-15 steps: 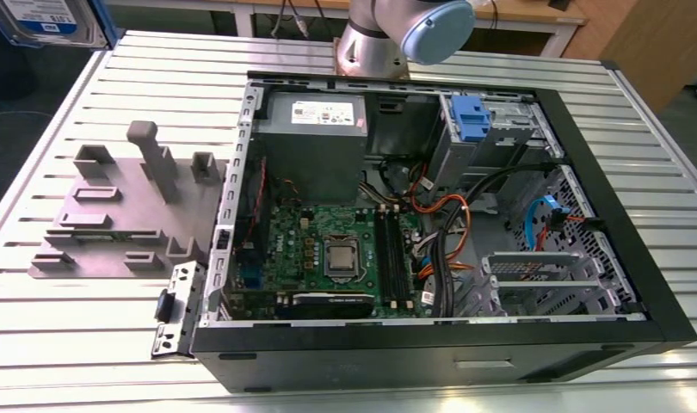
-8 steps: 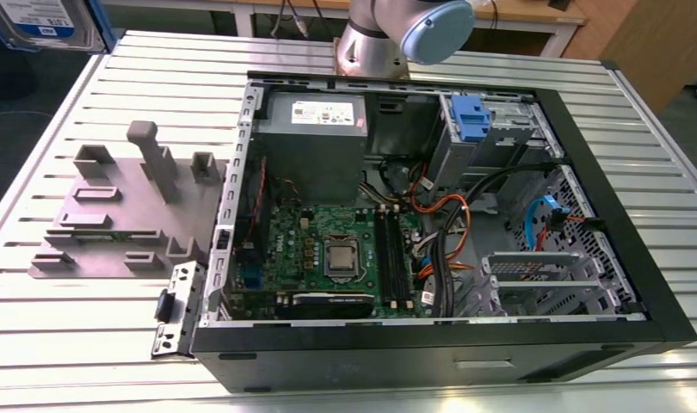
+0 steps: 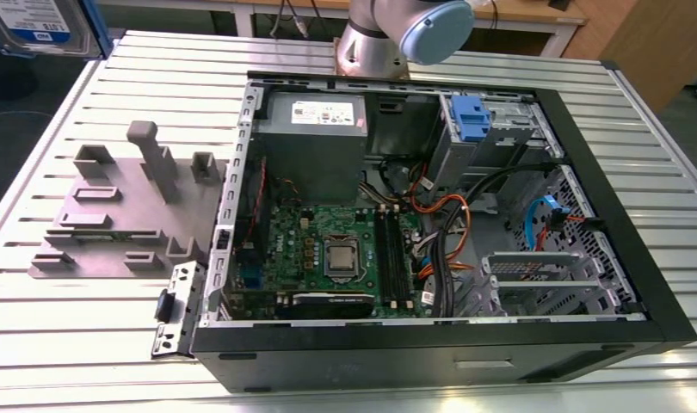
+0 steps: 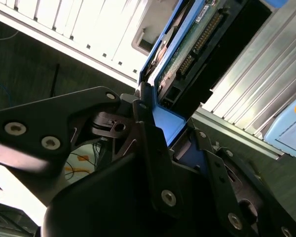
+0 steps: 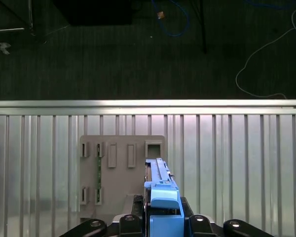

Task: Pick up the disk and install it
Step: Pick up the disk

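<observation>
The disk (image 3: 36,26) hangs in the air at the far corner on the exterior view's left, its white-and-blue label and blue carrier showing. In the second wrist view the disk (image 4: 190,49) is seen from its connector edge, and my gripper (image 4: 175,136) is shut on the carrier's blue end, one black finger (image 4: 147,129) on each side. The first wrist view looks along the disk (image 5: 159,180) edge-on, with my gripper (image 5: 163,217) clamped at its blue tab. It is held above the grey fixture plate (image 5: 121,168), apart from it.
The open computer case (image 3: 624,344) lies on the slatted aluminium table (image 3: 50,344), with motherboard (image 3: 325,249), grey power-supply box (image 3: 314,112) and a blue bracket (image 3: 469,116) in the drive bay. The grey fixture plate (image 3: 119,215) sits beside the case. The arm's base (image 3: 378,43) stands behind.
</observation>
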Available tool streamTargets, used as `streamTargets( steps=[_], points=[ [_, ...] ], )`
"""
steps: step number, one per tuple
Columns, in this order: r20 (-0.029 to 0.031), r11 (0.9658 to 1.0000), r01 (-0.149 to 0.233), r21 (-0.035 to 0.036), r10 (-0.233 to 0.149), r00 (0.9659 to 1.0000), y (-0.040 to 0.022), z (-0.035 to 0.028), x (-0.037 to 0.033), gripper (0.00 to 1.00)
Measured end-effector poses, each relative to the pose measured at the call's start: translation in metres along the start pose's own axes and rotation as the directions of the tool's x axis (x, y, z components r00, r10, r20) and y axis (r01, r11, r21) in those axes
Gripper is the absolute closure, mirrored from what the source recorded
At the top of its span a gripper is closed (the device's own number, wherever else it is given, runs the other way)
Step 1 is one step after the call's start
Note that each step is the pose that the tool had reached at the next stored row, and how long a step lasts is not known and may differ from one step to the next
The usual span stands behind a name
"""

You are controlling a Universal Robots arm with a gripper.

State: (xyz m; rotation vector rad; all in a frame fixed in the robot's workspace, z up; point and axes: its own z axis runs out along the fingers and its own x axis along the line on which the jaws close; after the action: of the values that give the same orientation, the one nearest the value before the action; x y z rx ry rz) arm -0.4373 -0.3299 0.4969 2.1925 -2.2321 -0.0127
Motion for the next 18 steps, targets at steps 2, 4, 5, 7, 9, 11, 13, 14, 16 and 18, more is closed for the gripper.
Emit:
streamTargets(
  steps=[2, 4, 5, 7, 9, 11, 13, 14, 16, 18],
  points=[
    [-0.0016, 1.0, 0.0, 0.0, 0.0, 1.0, 0.0, 0.0, 0.0, 0.64],
    [-0.0023, 1.0, 0.0, 0.0, 0.0, 1.0, -0.0001, 0.0, 0.0, 0.64],
    [-0.0023, 1.0, 0.0, 0.0, 0.0, 1.0, -0.0003, 0.0, -0.0001, 0.64],
    [-0.0024, 1.0, 0.0, 0.0, 0.0, 1.0, -0.001, -0.0001, -0.0001, 0.64],
    [-0.0023, 1.0, 0.0, 0.0001, 0.0, 1.0, -0.0015, 0.0, 0.0, 0.64],
    [-0.0024, 1.0, 0.0, 0.0, 0.0, 1.0, -0.0022, -0.0001, -0.0001, 0.64],
    [-0.0023, 1.0, 0.0, 0.0, 0.0, 1.0, -0.0025, 0.0, -0.0001, 0.64],
    [-0.0024, 1.0, 0.0, 0.0001, 0.0, 1.0, -0.0027, 0.0, -0.0001, 0.64],
    [-0.0024, 1.0, 0.0, 0.0, 0.0, 1.0, -0.0029, -0.0001, -0.0001, 0.64],
    [-0.0024, 1.0, 0.0, 0.0, 0.0, 1.0, -0.0032, -0.0001, -0.0001, 0.64]
  ],
)
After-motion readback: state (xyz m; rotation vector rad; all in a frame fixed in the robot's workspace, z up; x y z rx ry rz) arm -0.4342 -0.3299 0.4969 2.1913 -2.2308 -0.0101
